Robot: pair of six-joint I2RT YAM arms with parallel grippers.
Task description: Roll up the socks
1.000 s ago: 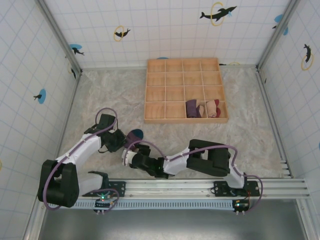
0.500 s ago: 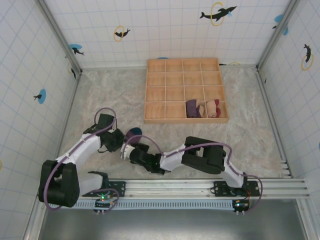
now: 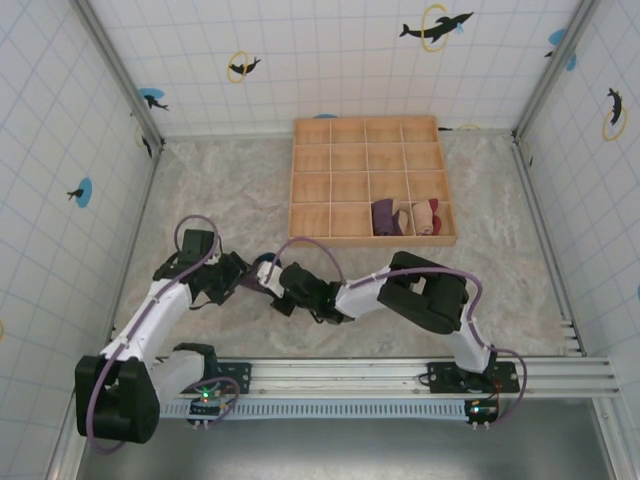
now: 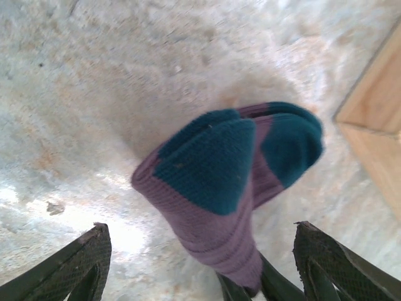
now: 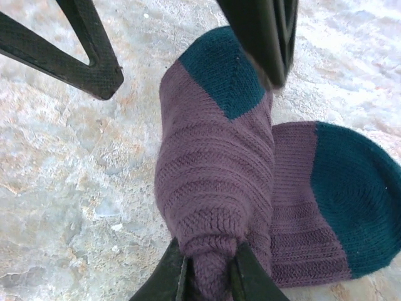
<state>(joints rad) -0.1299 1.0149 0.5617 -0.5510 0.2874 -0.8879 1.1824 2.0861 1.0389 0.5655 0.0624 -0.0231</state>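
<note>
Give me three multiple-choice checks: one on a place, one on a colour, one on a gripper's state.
1. In the tray, the rolled socks lie in: A the far row; B the nearest row; C the left column.
2. The toe of the purple sock is: A teal; B orange; C white.
3. The right gripper is: A wide open; B shut on the purple sock; C shut on nothing.
B, both bundles sit in near-row cells; A, teal shows on it; B, its fingers pinch the sock's end.
</note>
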